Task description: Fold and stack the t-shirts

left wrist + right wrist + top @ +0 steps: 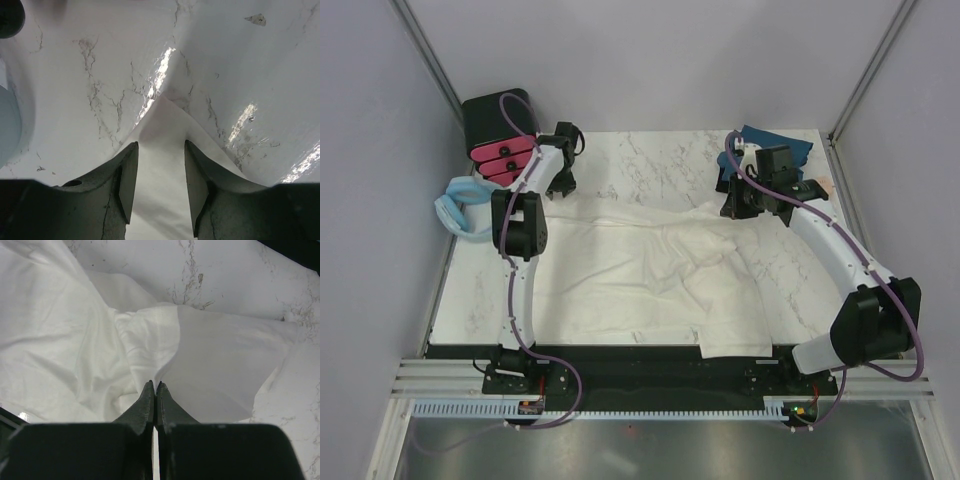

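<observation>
Two bystanders sit at the far left in the overhead view: a black box with pink drawers (492, 137) and, nearer, a pale blue padded ring (458, 210) at the edge of the marble counter (650, 160). Neither wrist camera shows them clearly.

Just right of them, the left end effector (561, 186) hangs over the far left corner of the cream-white shirt (640, 270). From above its state is hard to read. The left wrist view settles it: the end effector (160, 150) is released, its jaws standing apart with a pointed corner of the pale cloth running up between them onto the glossy marble.

The cream-white shirt lies spread and wrinkled over the middle of the counter, and one part droops over the near edge. Only the overhead view shows this whole extent.

Farther right, the right end effector (736, 205) is at the shirt's far right part. The right wrist view shows it (154, 386) clenched, fingertips pressed together right at a rumpled fold of the white cloth. Whether any cloth is pinched between them cannot be told.

At the far right corner lies the dark teal-blue shirt (792, 146), bunched behind the right arm, apart from the cream one and seen only from above.
</observation>
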Motion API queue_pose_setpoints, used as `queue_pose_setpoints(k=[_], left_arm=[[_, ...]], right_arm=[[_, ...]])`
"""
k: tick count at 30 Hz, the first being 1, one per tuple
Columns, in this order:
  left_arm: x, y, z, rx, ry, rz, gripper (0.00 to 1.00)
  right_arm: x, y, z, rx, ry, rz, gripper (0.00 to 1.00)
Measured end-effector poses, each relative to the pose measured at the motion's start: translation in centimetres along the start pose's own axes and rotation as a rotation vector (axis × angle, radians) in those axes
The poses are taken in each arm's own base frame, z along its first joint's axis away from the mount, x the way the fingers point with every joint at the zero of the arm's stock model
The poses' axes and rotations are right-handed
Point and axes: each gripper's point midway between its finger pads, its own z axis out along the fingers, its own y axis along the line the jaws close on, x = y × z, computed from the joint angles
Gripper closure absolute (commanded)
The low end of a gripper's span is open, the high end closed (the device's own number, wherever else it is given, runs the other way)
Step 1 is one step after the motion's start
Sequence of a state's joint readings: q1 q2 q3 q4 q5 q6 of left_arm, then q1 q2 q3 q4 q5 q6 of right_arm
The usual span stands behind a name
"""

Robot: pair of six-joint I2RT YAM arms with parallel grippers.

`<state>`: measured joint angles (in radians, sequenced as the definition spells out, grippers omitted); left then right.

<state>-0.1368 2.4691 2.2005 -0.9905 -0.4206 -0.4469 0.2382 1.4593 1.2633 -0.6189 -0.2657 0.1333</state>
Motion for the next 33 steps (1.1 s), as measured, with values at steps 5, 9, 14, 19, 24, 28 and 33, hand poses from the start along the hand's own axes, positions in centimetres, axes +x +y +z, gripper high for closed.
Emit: queue_pose_setpoints(k=[5,9,14,19,24,28,33], left_arm=[[-0.3,0.0,0.3,0.003,-0.004,0.006,0.5],[-0.6,0.2,0.4,0.004,-0.009,0.01,0.5],[-1.4,0.0,0.7,0.013,-0.029,0.006,0.5],[-1.5,-0.1,0.8,0.021,-0.029,0.007,0.5],[-1.6,-0.2,1.0,0.035,-0.025,0.015,0.52],[-1.6,-0.5,1.1,0.057,-0.019,0.027,0.61],[-1.6,-0.7,1.1,0.069,-0.02,0.037,0.61]], right_arm=[[0.4,0.1,-0.7,0.0,-0.009,-0.004,1.0],[0.6,0.2,-1.2,0.0,-0.017,-0.009,1.0],[0.6,0.2,-1.3,0.0,-0.02,-0.012,1.0],[0.7,0.1,-1.3,0.003,-0.019,-0.012,1.0],[0.7,0.1,-1.3,0.003,-0.018,-0.011,1.0],[0.8,0.1,-1.1,0.003,-0.014,-0.01,1.0],[0.9,0.0,-0.9,0.004,-0.004,-0.008,1.0]])
